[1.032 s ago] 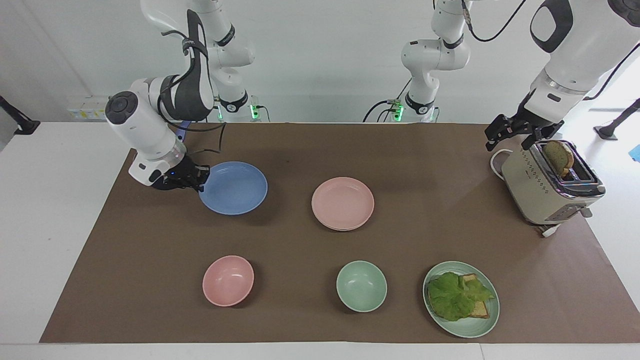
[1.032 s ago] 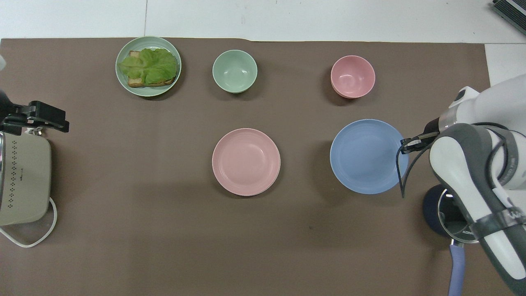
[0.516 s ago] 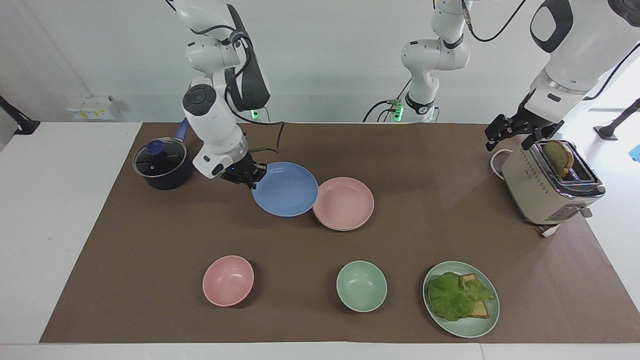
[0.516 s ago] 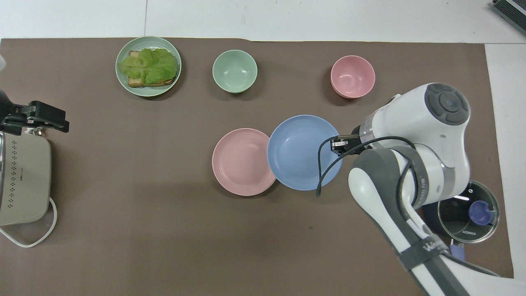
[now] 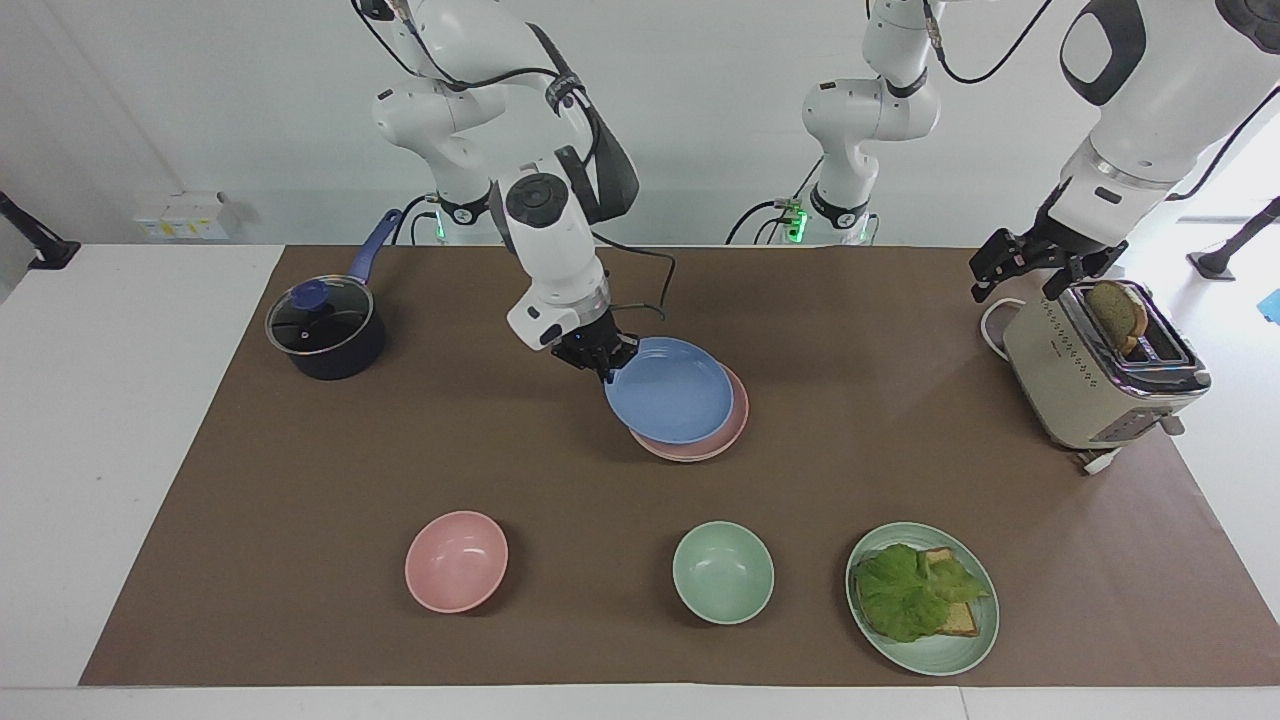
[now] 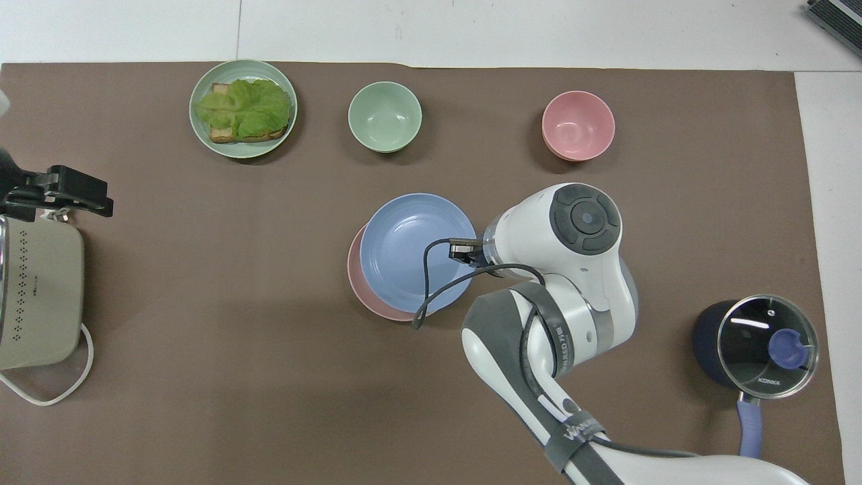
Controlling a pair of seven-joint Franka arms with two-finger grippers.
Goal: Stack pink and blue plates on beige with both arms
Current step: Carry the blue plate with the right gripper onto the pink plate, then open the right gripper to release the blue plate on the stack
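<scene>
The one word that can be read is "KONKA", printed on the glass lid of the dark blue saucepan (image 6: 755, 342), which sits low in the overhead view at the right arm's end. White lettering on a dark strap around the right arm is too broken to read.

The periwinkle blue shallow plate (image 5: 668, 392) is in the middle of both frames. The right gripper (image 5: 603, 358) is clamped on the part of its rim nearest the robots and the saucepan. The plate sits over the pale pink shallow plate (image 5: 712, 447) and covers most of it. Only a pink crescent shows along the lower edge in both views. Whether the two plates touch cannot be told, nor whether a beige plate lies under the pink one.

The left gripper (image 5: 1020, 274) waits in the upper part of the facing view. Its fingers are spread with nothing between them, over the lever end of the boxy beige toaster (image 5: 1090, 385). A browned slice of bread (image 5: 1117, 313) stands in the toaster's slot.

Along the lower band of the facing view stand three things:
- a small pink bowl (image 5: 456, 560)
- a pale green bowl (image 5: 723, 572)
- a pale green plate (image 5: 945, 655) with lettuce on bread

All of it rests on a brown mat (image 5: 300, 520).
</scene>
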